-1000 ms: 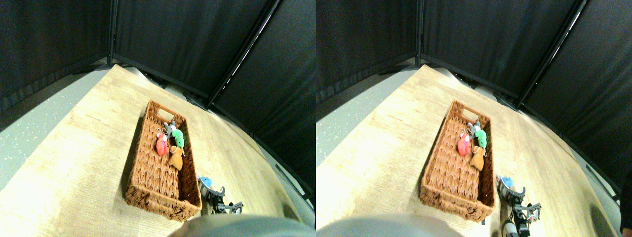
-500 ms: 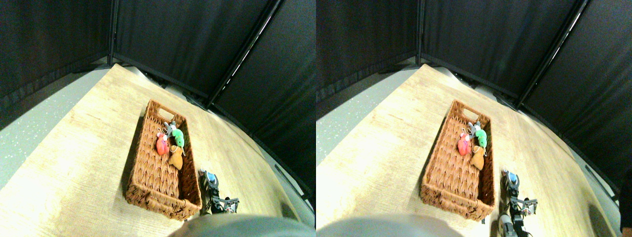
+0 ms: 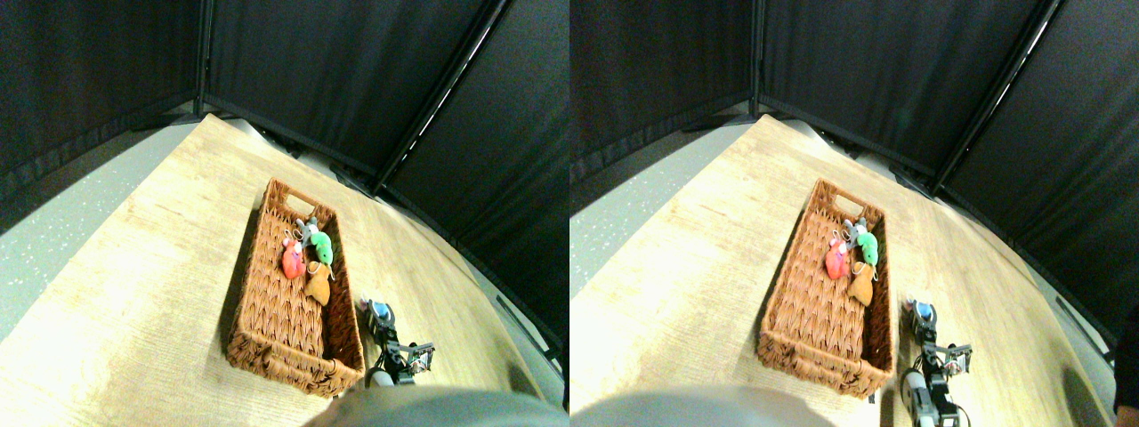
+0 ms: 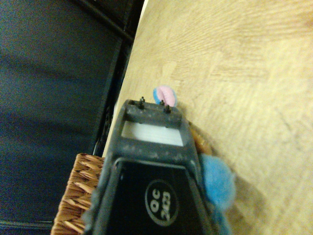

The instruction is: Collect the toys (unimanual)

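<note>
A brown wicker basket lies on the wooden table with a pink-red toy, a green toy, a tan toy and a small grey-white toy in its far half. My right gripper is just right of the basket's right wall, shut on a blue toy. In the wrist view the blue toy bulges out beside the dark jaw of the gripper, its pink ear peeking past the jaw tip. The basket corner shows alongside.
Black curtain panels close off the table's far and right sides. A grey speckled floor runs along the left. The table edge passes close to the right of the arm.
My right gripper has carried the blue toy farther from me along the basket's right wall. The toys in the basket have not moved.
</note>
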